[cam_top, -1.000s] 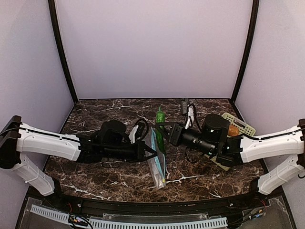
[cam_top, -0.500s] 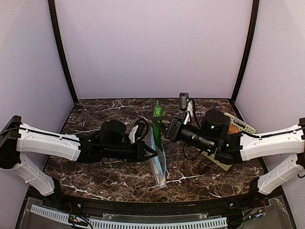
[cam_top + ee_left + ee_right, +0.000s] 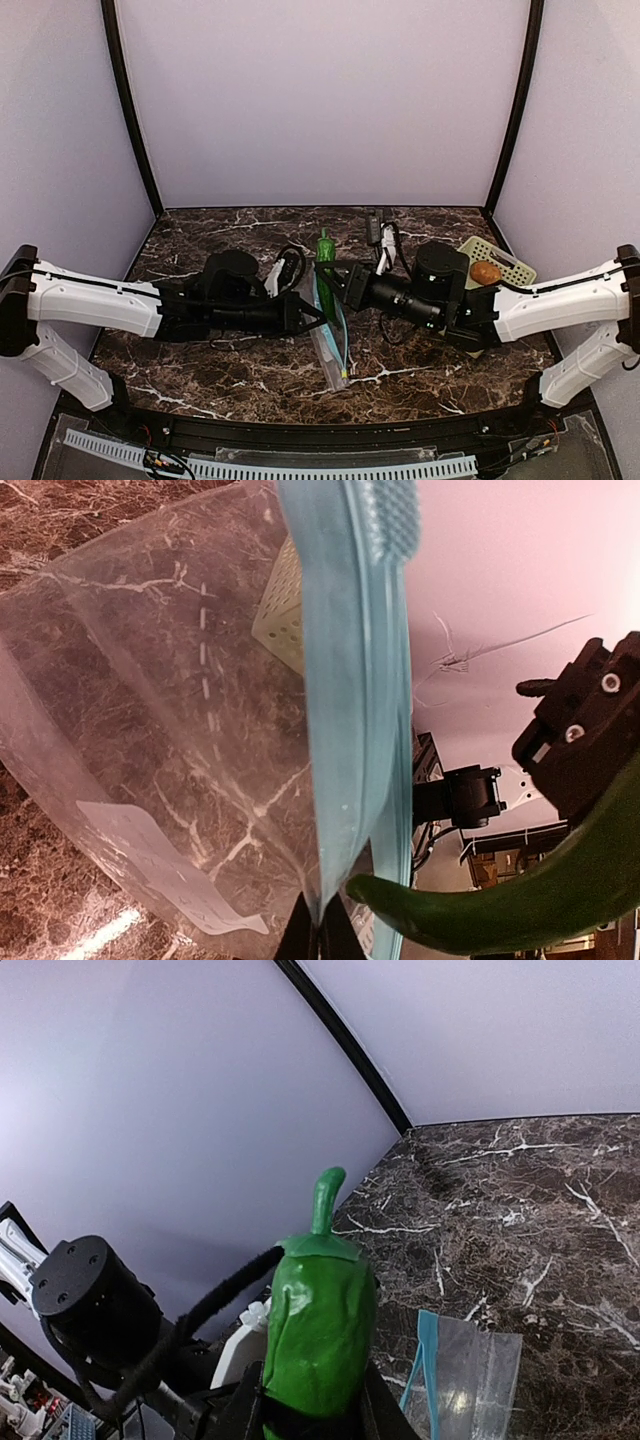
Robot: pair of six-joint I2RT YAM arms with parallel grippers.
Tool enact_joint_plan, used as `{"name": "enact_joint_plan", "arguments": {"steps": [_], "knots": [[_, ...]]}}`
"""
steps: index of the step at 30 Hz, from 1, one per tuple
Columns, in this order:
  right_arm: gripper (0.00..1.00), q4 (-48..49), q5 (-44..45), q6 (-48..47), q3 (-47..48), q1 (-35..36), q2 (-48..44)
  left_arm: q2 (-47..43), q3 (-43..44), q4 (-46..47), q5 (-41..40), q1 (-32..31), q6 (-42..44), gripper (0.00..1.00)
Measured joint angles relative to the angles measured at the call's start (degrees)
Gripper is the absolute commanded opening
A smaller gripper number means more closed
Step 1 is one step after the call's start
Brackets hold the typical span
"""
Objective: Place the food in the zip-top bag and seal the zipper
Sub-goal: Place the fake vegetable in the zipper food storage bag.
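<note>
Quick status from the remote desk. The left gripper (image 3: 316, 318) is pinched tight on the zip-top bag (image 3: 332, 350), holding it up on its edge over the middle of the marble table (image 3: 220, 235). On the left wrist cam the fingertips are clamped right at the teal zipper (image 3: 350, 680). The strip runs up the picture, and the small white label (image 3: 150, 865) sits low on the bag's side. Looking through the clear plastic, I see just marble and a corner of the basket behind it, so no food is in the bag. I honestly can't tell how wide the mouth is gaping.

The right gripper (image 3: 333, 272) is squeezed around the middle of the green vegetable (image 3: 325, 248) and holds it upright, stem pointing up. It's in the air just above the mouth of the bag, close to the zipper edge but outside it. On the left wrist cam it pokes in right beside the teal strip.

The other item, the potato-looking oval (image 3: 486, 272), sits inside the pale green slotted basket (image 3: 515, 262) over at the right rear of the table, well apart from the bag. The right arm partly covers the basket.
</note>
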Motion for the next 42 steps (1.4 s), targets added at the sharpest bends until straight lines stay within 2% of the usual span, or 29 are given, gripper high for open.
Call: {"name": "enact_joint_plan", "arguments": {"steps": [16, 42], "knots": [[0.0, -3.4, 1.1, 0.0, -3.3, 1.3, 1.3, -0.9, -1.0, 0.6, -0.5, 0.0, -0.3, 0.01], [0.0, -19.1, -3.2, 1.7, -1.2, 1.8, 3.5, -1.7, -3.4, -0.4, -1.8, 0.0, -0.3, 0.01]]}}
